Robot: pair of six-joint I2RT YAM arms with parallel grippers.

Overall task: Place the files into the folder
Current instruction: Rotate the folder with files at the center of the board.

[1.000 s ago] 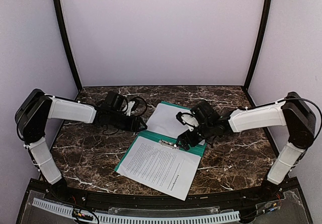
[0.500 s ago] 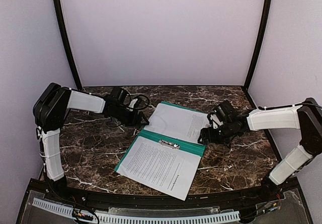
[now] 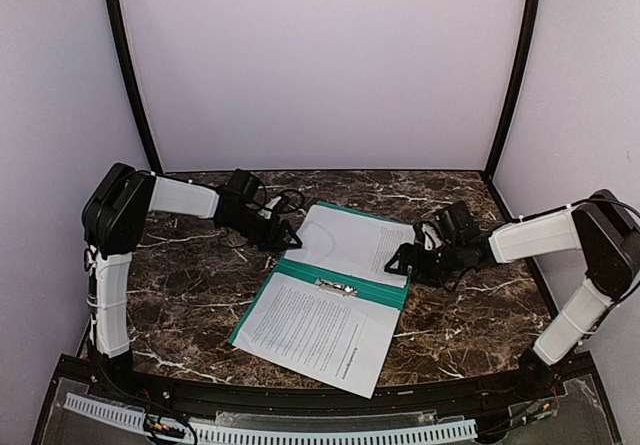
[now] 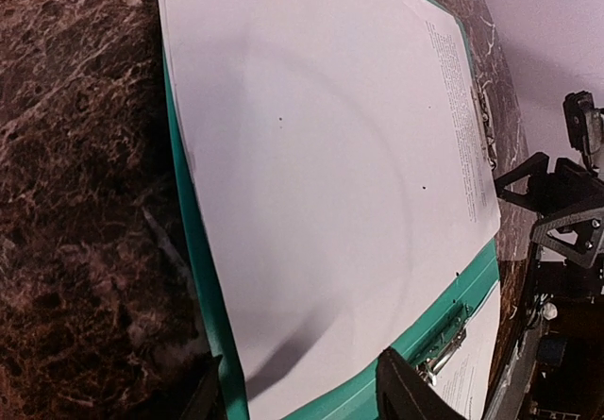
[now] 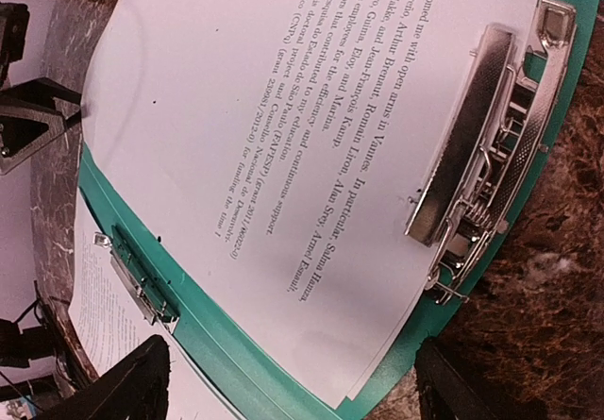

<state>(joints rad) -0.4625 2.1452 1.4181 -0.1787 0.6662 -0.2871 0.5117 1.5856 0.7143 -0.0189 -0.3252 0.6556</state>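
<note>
Lying open mid-worktop [image 3: 190, 265], the folder [image 3: 380, 294] carries a far sheet [image 3: 350, 240] and a near sheet [image 3: 315, 330], the latter overhanging its near edge. The left end effector [image 3: 288, 240], fingers apart, straddles the folder's far-left edge. The right end effector [image 3: 395, 262], spread wide, sits by the metal clip [image 5: 472, 137]. Marble shows on both sides.

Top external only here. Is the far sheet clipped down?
Observer: Yes. Right wrist shows a clip lying over the far sheet at its edge.
Operator: Left tool holding anything?
Observer: No. Left wrist shows its fingers apart, the sheet's corner between them.
Operator: Right tool?
Observer: Open too. Its own view shows the folder corner between its fingers, nothing gripped.
</note>
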